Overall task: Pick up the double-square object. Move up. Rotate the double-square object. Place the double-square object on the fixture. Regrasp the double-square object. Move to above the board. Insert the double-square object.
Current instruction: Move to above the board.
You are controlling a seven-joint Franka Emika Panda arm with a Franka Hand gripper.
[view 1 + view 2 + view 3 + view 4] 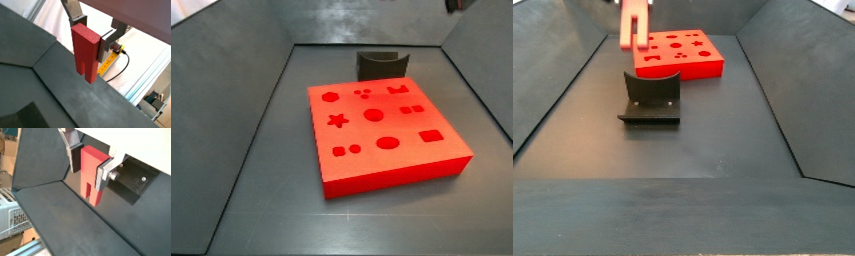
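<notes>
Pincer (93, 47) clenched on double-square object (85, 50), high in air; I read long axis vertical. Fixture (651, 95) below, slightly right and nearer; board (679, 52) beyond.

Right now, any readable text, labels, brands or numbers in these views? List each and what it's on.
None readable.
The board: only shaped cut-outs, no lettering.
The fixture: plain dark, no marking.
The double-square object, held in the hand high above the floor: plain red faces.
The grey device outside the enclosure: a vent grille shows, no legible label.
</notes>
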